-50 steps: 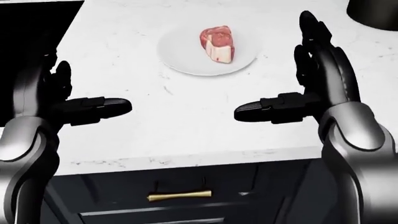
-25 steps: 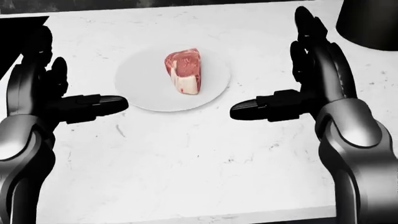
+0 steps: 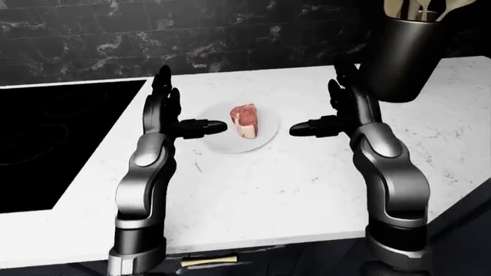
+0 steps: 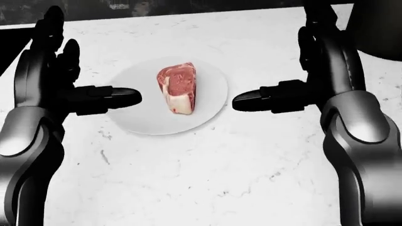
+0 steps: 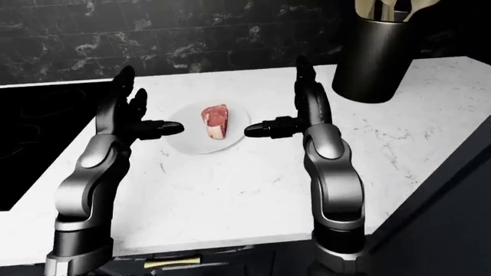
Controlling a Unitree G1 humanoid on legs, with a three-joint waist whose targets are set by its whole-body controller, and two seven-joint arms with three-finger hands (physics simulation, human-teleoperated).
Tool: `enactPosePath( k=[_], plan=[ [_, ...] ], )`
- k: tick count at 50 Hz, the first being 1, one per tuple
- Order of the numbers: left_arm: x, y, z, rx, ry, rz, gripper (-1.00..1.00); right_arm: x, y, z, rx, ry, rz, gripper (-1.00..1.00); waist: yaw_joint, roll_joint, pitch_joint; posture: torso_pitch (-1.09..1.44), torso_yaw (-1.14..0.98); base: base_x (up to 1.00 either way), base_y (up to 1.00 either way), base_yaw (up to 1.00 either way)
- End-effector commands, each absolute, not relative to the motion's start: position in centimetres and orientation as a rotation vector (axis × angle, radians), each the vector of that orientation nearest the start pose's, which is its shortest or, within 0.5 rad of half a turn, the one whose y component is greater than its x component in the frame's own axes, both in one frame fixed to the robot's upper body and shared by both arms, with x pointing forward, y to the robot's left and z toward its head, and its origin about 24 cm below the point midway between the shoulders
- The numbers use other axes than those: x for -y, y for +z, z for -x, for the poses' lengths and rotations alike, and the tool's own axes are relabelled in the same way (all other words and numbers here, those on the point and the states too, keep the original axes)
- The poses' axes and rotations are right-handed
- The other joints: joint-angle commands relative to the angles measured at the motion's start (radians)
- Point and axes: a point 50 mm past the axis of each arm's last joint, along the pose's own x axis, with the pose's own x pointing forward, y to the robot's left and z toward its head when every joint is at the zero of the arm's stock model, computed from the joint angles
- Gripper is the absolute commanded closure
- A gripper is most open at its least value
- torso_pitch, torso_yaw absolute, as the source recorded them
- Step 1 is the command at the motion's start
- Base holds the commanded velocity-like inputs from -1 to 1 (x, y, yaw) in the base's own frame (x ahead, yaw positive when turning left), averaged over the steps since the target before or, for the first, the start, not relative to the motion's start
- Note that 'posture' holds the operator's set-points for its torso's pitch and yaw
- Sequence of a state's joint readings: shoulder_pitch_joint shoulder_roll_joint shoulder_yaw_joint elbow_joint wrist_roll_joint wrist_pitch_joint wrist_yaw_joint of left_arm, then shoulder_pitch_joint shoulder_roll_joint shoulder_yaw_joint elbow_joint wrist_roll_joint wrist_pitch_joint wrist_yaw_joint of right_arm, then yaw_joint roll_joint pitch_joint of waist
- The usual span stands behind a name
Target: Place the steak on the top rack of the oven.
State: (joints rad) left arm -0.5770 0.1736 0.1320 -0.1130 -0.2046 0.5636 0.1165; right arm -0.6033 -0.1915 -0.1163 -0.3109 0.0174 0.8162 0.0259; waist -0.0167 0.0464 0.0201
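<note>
Surface (image 4: 207, 179): white marble, carrying everything here.
Hob (image 3: 53, 138): black, at the left-eye view's left.
Holder (image 3: 403, 57): dark, with utensils, top right.
Plate (image 4: 210, 101): white, between my hands.
My left hand (image 4: 69, 89): spread, left of the plate, holding nothing.
My right hand (image 4: 295, 80): spread, right of the plate, holding nothing.
Steak (image 4: 177, 87): on the plate, untouched.
</note>
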Motion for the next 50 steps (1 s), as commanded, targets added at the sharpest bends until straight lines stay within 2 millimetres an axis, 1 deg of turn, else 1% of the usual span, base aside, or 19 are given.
enactPosePath(
  k=[1, 3, 4, 5, 12, 17, 23, 29, 32, 37, 40, 44, 50],
  plan=[
    [-17.8, 19.1, -33.3, 0.151, 0.076, 0.047, -1.00, 16.8, 22.3, -31.5, 0.157, -0.019, 0.140, -1.00, 0.003, -0.012, -0.009, 0.00, 0.00, 0.00, 0.00, 0.00],
    [-17.8, 19.0, -33.3, 0.152, 0.075, 0.047, -1.00, 16.8, 22.3, -31.5, 0.156, -0.021, 0.139, -1.00, 0.008, -0.032, -0.018, 0.00, 0.00, 0.00, 0.00, 0.00],
    [-17.7, 19.1, -33.3, 0.152, 0.074, 0.047, -1.00, 16.8, 22.3, -31.4, 0.155, -0.020, 0.139, -1.00, 0.011, -0.037, -0.018, 0.00, 0.00, 0.00, 0.00, 0.00],
    [-17.7, 19.1, -33.3, 0.152, 0.074, 0.046, -1.00, 16.9, 22.1, -31.5, 0.155, -0.020, 0.138, -1.00, 0.014, -0.034, -0.020, 0.00, 0.00, 0.00, 0.00, 0.00],
    [-17.5, 19.4, -33.4, 0.155, 0.069, 0.046, -1.00, 17.0, 22.3, -31.5, 0.157, -0.020, 0.136, -1.00, 0.022, -0.030, -0.024, 0.00, 0.00, 0.00, 0.00, 0.00],
    [-17.4, 19.7, -33.4, 0.159, 0.066, 0.041, -1.00, 17.0, 22.4, -31.6, 0.158, -0.017, 0.137, -1.00, 0.025, -0.031, -0.026, 0.00, 0.00, 0.00, 0.00, 0.00],
    [-17.1, 21.3, -33.2, 0.170, 0.051, 0.028, -1.00, 17.1, 22.5, -31.5, 0.160, -0.017, 0.137, -1.00, 0.026, -0.035, -0.024, 0.00, 0.00, 0.00, 0.00, 0.00],
    [-17.1, 24.3, -33.0, 0.165, 0.003, -0.032, -1.00, 16.9, 22.7, -31.5, 0.159, -0.016, 0.139, -1.00, 0.023, -0.043, -0.019, 0.00, 0.00, 0.00, 0.00, 0.00],
    [-17.0, 25.2, -33.1, 0.152, -0.016, -0.058, -1.00, 16.9, 22.7, -31.5, 0.160, -0.014, 0.140, -1.00, 0.023, -0.046, -0.015, 0.00, 0.00, 0.00, 0.00, 0.00],
    [-16.7, 25.8, -33.9, 0.129, -0.056, -0.107, -1.00, 16.8, 23.0, -31.6, 0.162, -0.013, 0.143, -1.00, 0.025, -0.047, -0.014, 0.00, 0.00, 0.00, 0.00, 0.00],
    [-16.3, 26.7, -34.3, 0.130, -0.087, -0.124, -1.00, 16.8, 23.2, -31.7, 0.164, -0.012, 0.145, -1.00, 0.026, -0.048, -0.017, 0.00, 0.00, 0.00, 0.00, 0.00],
    [-15.8, 27.3, -35.4, 0.126, -0.124, -0.141, -1.00, 16.7, 23.3, -31.8, 0.164, -0.011, 0.146, -1.00, 0.026, -0.052, -0.017, 0.00, 0.00, 0.00, 0.00, 0.00],
    [-14.4, 28.0, -37.1, 0.125, -0.201, -0.205, -1.00, 16.9, 23.5, -32.0, 0.167, -0.011, 0.147, -1.00, 0.028, -0.057, -0.018, 0.00, 0.00, 0.00, 0.00, 0.00]
  ],
)
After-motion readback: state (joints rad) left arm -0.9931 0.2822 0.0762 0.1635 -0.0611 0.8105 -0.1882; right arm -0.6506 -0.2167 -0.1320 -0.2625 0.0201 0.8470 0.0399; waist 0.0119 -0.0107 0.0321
